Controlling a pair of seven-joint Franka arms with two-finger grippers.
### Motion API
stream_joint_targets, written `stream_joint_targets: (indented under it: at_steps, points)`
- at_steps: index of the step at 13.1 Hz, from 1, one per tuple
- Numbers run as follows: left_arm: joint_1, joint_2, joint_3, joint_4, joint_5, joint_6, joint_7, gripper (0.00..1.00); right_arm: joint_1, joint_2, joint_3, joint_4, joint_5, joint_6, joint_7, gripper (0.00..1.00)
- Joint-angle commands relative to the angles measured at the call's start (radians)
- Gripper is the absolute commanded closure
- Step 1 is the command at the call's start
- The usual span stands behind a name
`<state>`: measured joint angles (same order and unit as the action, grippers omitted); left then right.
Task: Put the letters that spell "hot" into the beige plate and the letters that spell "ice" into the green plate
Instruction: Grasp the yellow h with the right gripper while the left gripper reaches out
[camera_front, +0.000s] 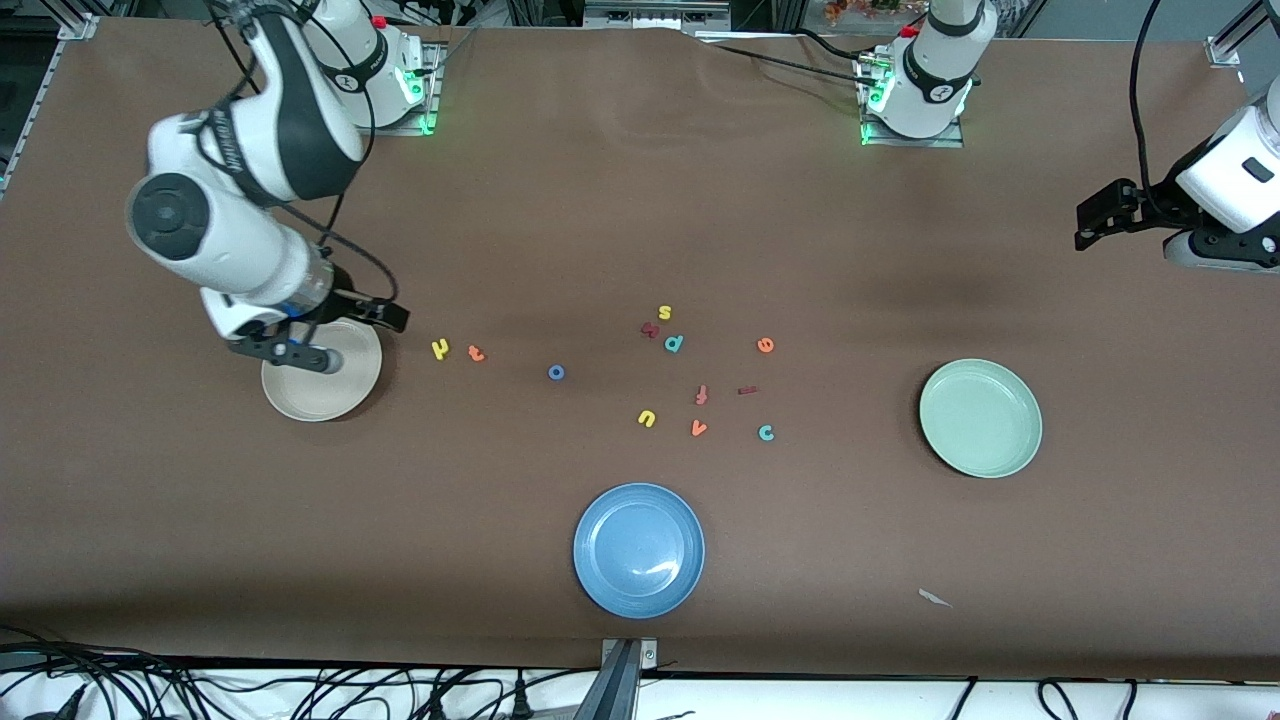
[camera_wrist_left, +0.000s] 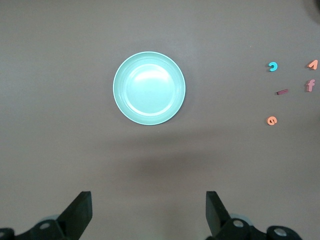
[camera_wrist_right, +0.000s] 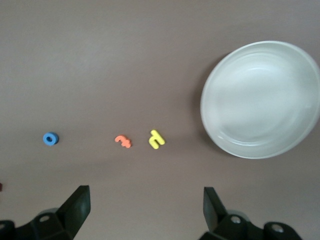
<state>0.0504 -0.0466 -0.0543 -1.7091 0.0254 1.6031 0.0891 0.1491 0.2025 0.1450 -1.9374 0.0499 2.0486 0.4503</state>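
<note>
Nearest the front camera lies one round blue plate (camera_front: 639, 550), bare, one of three plates on the brown table (camera_front: 640, 200). Toward the left arm's end rests the round pale mint-green plate (camera_front: 980, 418), and toward the right arm's end the round cream-beige plate (camera_front: 320, 385); neither holds a letter.

Twelve small foam letters lie scattered between these two plates. Three are yellow: the "h" (camera_front: 440, 348) near the beige plate, an "s" (camera_front: 664, 312) and a "u" (camera_front: 646, 418). Just beside the "h" sits the orange "t" (camera_front: 476, 353), and the blue ring-shaped "o" (camera_front: 556, 372) lies a little farther toward the middle. The teal "c" (camera_front: 766, 432), the dark red bar "i" (camera_front: 746, 391) and the orange "e" (camera_front: 765, 345) lie toward the green plate, apart from one another. An orange-red "f" (camera_front: 701, 395) and "v" (camera_front: 698, 428), a teal "p" (camera_front: 673, 343) and a chunky dark red letter (camera_front: 649, 329) (which letter I cannot tell) make up the rest.

Over the beige plate's edge hangs the right gripper (camera_front: 300, 353), fingers spread apart and holding nothing. Up over the table's end hangs the left gripper (camera_front: 1100, 220), its fingers (camera_wrist_left: 80, 212) likewise wide apart and empty.
</note>
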Motion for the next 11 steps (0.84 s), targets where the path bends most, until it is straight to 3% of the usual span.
stream_joint_targets:
  at_steps: [1,4,9,11]
  points:
    - [0.002,-0.012,-0.002,-0.018,-0.032,0.015,0.008,0.0,-0.008,0.001,0.018,-0.112,0.013,0.137,-0.115,0.01]
    - [0.002,-0.004,-0.002,-0.02,-0.033,0.023,0.006,0.0,-0.008,0.04,0.019,-0.192,0.013,0.252,-0.246,0.01]
    - [-0.003,0.001,-0.002,-0.023,-0.033,0.034,0.006,0.0,-0.008,0.146,0.018,-0.195,0.01,0.32,-0.344,0.01]
    - [-0.009,0.004,-0.004,-0.023,-0.033,0.034,-0.002,0.0,-0.008,0.182,0.018,-0.189,-0.001,0.347,-0.346,0.08]
